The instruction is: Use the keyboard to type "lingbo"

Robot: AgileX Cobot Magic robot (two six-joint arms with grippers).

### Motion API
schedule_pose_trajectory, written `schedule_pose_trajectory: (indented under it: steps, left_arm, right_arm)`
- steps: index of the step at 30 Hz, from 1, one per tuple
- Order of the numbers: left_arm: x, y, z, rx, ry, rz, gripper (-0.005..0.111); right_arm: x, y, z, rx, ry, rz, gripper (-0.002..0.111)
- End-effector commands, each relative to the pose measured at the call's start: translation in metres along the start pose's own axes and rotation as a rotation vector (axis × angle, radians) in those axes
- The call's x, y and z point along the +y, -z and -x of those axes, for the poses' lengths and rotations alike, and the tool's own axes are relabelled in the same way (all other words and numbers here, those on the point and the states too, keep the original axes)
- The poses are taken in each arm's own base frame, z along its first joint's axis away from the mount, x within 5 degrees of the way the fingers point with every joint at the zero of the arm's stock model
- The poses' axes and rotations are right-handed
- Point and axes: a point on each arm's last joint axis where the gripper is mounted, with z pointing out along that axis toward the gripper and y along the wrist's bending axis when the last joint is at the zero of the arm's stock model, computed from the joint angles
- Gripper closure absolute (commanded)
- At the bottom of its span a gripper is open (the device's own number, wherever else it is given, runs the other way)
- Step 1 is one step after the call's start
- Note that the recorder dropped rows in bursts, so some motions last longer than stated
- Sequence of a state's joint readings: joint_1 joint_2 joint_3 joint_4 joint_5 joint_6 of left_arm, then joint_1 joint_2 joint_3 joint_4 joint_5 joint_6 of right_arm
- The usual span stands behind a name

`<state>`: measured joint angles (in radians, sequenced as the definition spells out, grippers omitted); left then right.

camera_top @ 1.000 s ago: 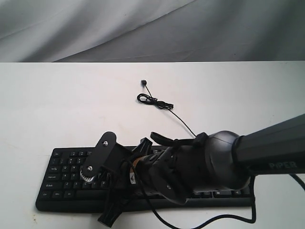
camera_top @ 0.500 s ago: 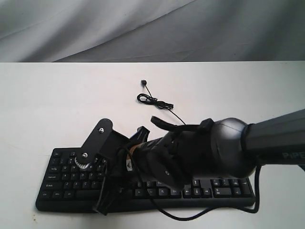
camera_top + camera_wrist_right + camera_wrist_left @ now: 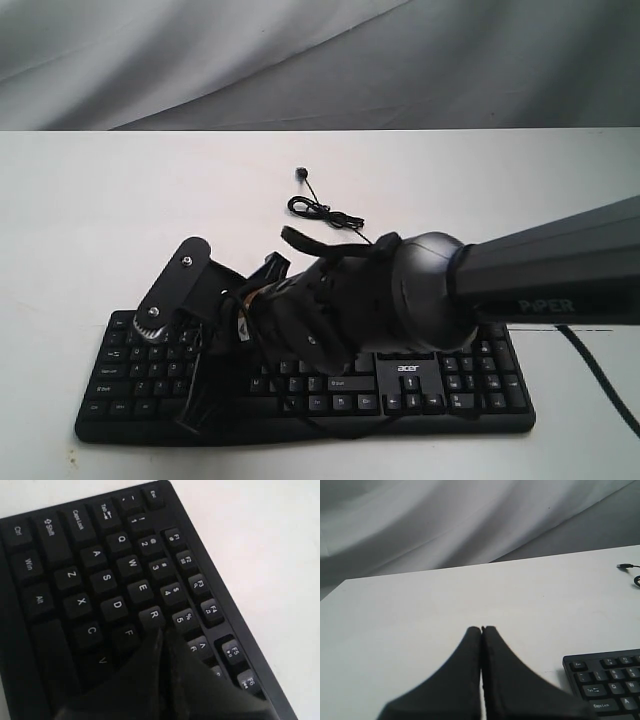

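Right gripper [image 3: 162, 636], fingers together, sits by the R key [image 3: 153, 614] at the keyboard's [image 3: 470, 390] 9 o'clock end; left gripper [image 3: 481, 629] likewise closed.

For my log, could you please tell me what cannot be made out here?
Exterior view: the right arm hides the middle of the keyboard.
Right wrist view: the shut right gripper covers the keys beneath it; contact unclear.
Left wrist view: the frame edge leaves only a keyboard corner.

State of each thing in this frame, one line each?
keyboard: flat on the table, middle hidden by the right arm.
cable: loosely coiled, plug end lying free on the table.
left gripper: jaws shut, empty, over bare table well away from the keyboard.
right gripper: jaws shut, empty, tips by the R key; contact unclear.
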<state>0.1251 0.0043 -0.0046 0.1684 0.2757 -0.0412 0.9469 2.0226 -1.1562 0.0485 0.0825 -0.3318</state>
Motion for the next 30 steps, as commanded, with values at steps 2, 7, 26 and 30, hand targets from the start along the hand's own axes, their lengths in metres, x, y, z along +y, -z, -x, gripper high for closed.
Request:
schedule_pose_trajectory:
  steps: [2,7,26,30]
  left_arm:
    - [-0.001,0.0,0.0,-0.011,0.005,-0.008,0.107]
    - [-0.001,0.0,0.0,-0.011,0.005,-0.008,0.107]
    - [-0.001,0.0,0.0,-0.011,0.005,-0.008,0.107]
    - [-0.001,0.0,0.0,-0.011,0.005,-0.008,0.107]
  right_arm:
    - [-0.001,-0.003,-0.001,0.005,0.014,-0.001,0.108]
    - [0.002,-0.003,0.0,0.004,0.019,0.003,0.108]
    - [0.01,-0.015,-0.009,0.033,0.014,0.021,0.108]
    - [0.009,-0.013,-0.007,0.026,0.014,0.019,0.108]
